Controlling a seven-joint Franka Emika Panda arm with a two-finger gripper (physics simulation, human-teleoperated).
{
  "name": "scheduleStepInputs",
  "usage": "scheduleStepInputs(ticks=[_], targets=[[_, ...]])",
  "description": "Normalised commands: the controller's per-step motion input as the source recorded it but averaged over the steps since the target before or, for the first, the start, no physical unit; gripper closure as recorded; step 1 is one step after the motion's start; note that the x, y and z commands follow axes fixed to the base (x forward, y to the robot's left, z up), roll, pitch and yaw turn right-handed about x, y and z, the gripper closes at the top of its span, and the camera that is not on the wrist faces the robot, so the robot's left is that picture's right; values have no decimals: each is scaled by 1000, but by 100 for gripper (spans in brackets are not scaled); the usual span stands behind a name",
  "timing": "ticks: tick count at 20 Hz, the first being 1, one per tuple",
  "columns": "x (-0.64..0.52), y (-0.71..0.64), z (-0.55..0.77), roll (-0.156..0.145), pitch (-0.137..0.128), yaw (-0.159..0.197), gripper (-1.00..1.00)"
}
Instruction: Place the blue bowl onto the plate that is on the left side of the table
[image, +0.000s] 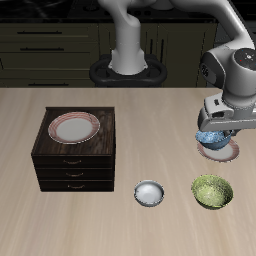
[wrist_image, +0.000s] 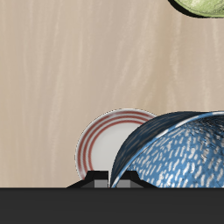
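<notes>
My gripper (image: 214, 131) is shut on the rim of the blue bowl (image: 210, 139) and holds it tilted just above the plate (image: 222, 151) on the right side of the table. In the wrist view the blue bowl (wrist_image: 175, 153), blue outside and mottled blue-and-white inside, overlaps one edge of the white plate with red rings (wrist_image: 103, 144). I cannot tell whether the bowl touches the plate.
A dark wooden drawer cabinet (image: 75, 160) carries a second red-rimmed plate (image: 75, 127) on top. A small white-grey bowl (image: 149, 192) and an olive-green bowl (image: 212, 190) sit near the table's front edge; the green bowl also shows in the wrist view (wrist_image: 206, 7).
</notes>
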Motion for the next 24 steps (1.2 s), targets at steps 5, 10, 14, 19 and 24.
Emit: scheduleStepInputs(ticks=[5,10,14,19,24], targets=[[-60,16,-268,14,36,2,100],[-170,86,-214,32,42,8,100],[-153,25,-39,22,74,-60,-100],[-200,85,92,71,-13,9,-100],[-48,-4,62,5,-6,-1,-100]])
